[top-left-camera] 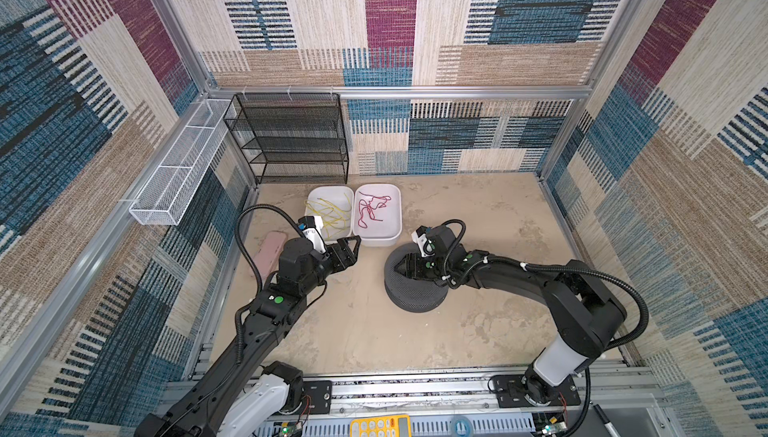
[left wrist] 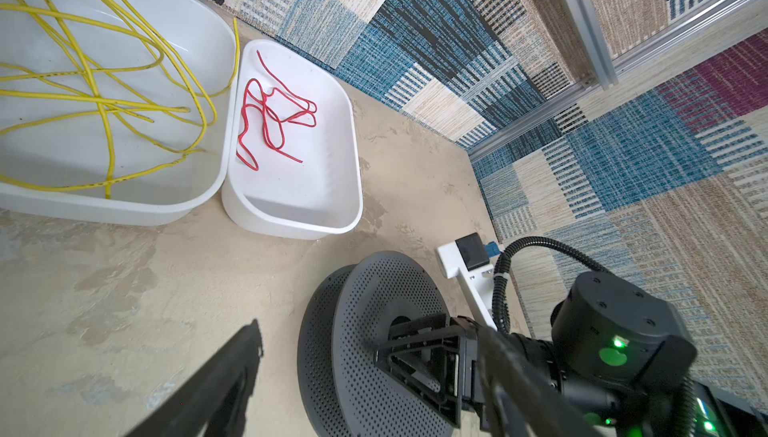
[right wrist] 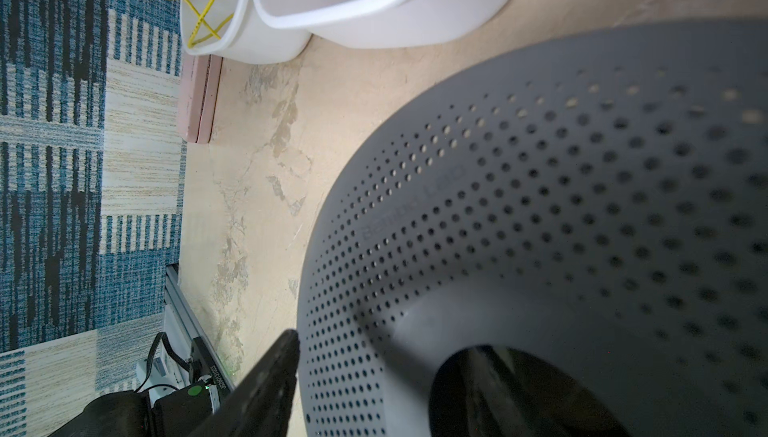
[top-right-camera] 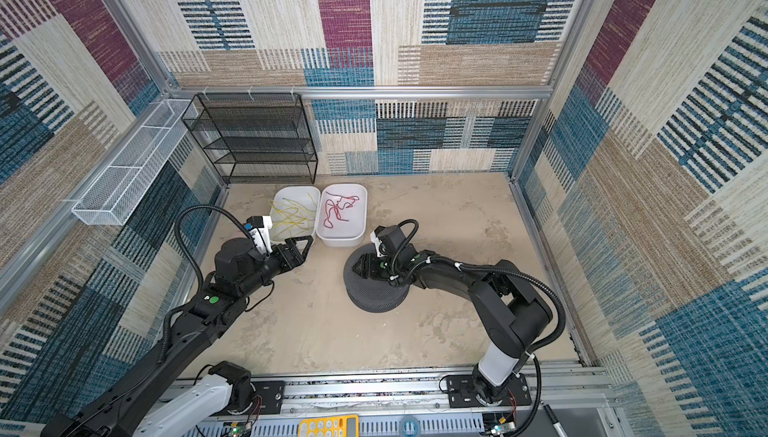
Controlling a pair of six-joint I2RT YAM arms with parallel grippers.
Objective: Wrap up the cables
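Near-ctr tabletop (top-left-camera: 353,331) open for a pass; far-left blocked by black rack (top-left-camera: 291,139) & white tubs (top-left-camera: 380,241), grey spool (top-left-camera: 411,297) sits right of ctr

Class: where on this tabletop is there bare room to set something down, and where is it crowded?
Free: the bare strip between the grey spool and the front rail, and the back right stretch between the red-cord tub and the right wall. Crowded: back left, where black shelf, cables in their tub, and pink case cluster.
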